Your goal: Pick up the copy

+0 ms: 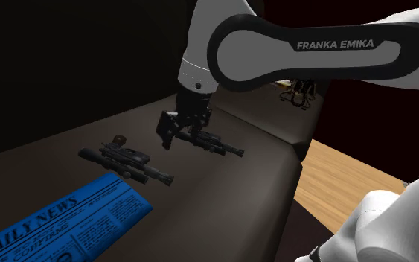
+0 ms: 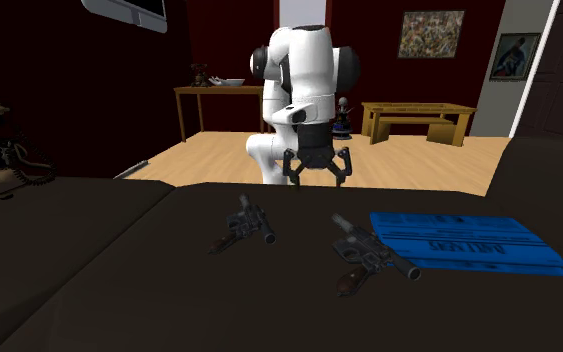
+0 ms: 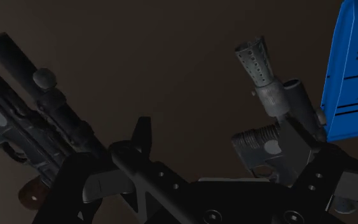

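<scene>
Hanging above the dark surface (image 2: 119, 285), the tool (image 2: 317, 170) is wide open and holds nothing. One dark gun (image 2: 247, 226) lies below it on one side, a second gun (image 2: 364, 258) on the other. The blue newspaper (image 2: 464, 240) lies flat past the second gun, well away from the tool.
</scene>
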